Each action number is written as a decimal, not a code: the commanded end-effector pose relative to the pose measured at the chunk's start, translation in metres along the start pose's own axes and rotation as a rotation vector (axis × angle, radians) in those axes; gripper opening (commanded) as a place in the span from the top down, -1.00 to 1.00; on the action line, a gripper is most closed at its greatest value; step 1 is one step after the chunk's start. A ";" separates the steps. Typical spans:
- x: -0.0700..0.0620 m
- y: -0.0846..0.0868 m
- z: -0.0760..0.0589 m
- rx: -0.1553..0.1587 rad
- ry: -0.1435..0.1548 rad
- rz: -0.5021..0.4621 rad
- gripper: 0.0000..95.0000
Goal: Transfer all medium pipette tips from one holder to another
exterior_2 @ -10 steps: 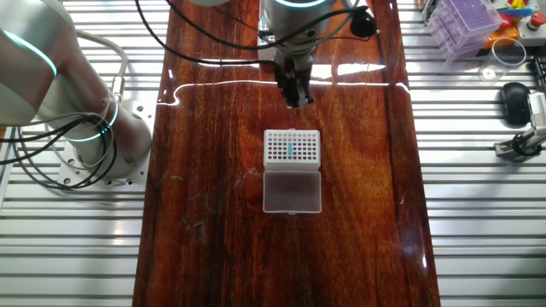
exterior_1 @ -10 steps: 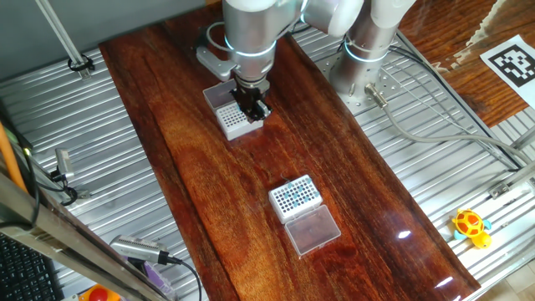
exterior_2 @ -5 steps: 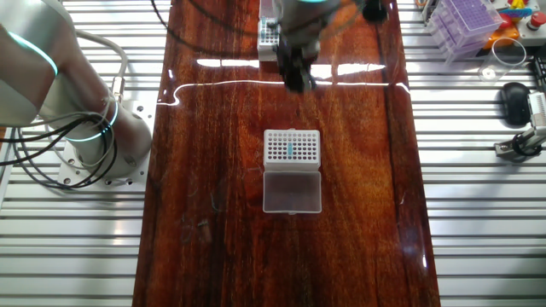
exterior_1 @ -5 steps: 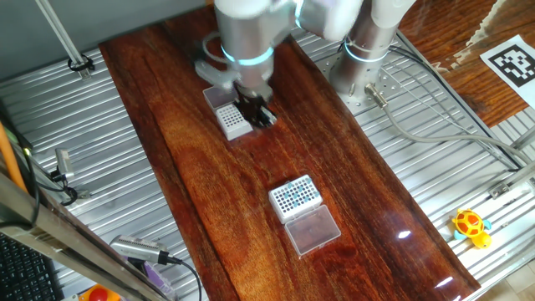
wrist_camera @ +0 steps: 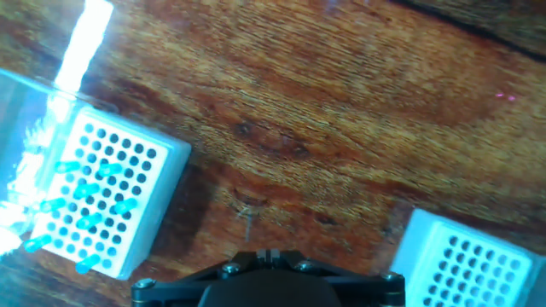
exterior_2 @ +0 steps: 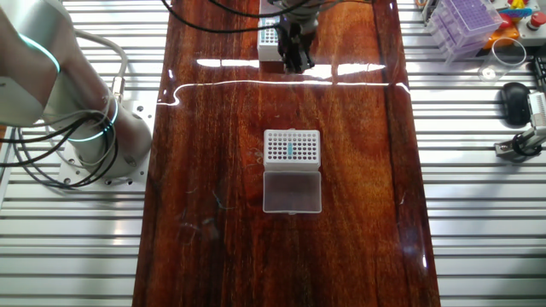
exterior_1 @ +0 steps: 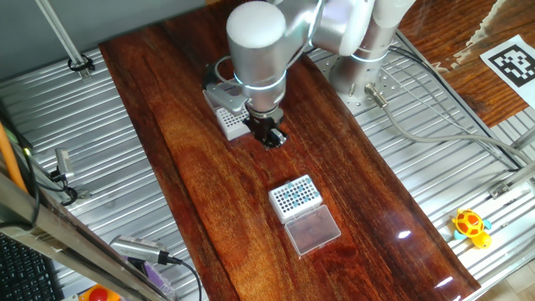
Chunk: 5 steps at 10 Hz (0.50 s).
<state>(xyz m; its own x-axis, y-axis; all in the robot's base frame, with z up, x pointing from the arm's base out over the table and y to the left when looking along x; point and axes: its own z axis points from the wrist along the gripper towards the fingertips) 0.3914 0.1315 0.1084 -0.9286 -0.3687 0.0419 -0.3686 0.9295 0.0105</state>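
The hand (exterior_1: 269,136) hangs above the table (exterior_1: 201,176), just beside the far rack (exterior_1: 231,122); it is closed, with no tip to be seen between the fingers. A poorly aligned descent could bend the medium pipette tips (wrist_camera: 90,198). They are slim teal cones standing in the near rack's holes.

No readable words, brand names or numbers appear in any view. The only sign is a black-and-white square code marker (exterior_1: 512,60) on the wooden surface at the table's edge, well apart from the fingers.
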 end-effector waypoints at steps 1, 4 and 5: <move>-0.012 0.028 0.006 -0.032 -0.015 -0.018 1.00; -0.034 0.081 0.018 -0.014 -0.004 0.074 1.00; -0.035 0.081 0.018 -0.008 -0.005 0.065 1.00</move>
<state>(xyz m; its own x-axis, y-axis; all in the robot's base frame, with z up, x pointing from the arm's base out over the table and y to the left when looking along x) 0.3946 0.2226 0.0860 -0.9400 -0.3393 0.0365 -0.3388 0.9407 0.0189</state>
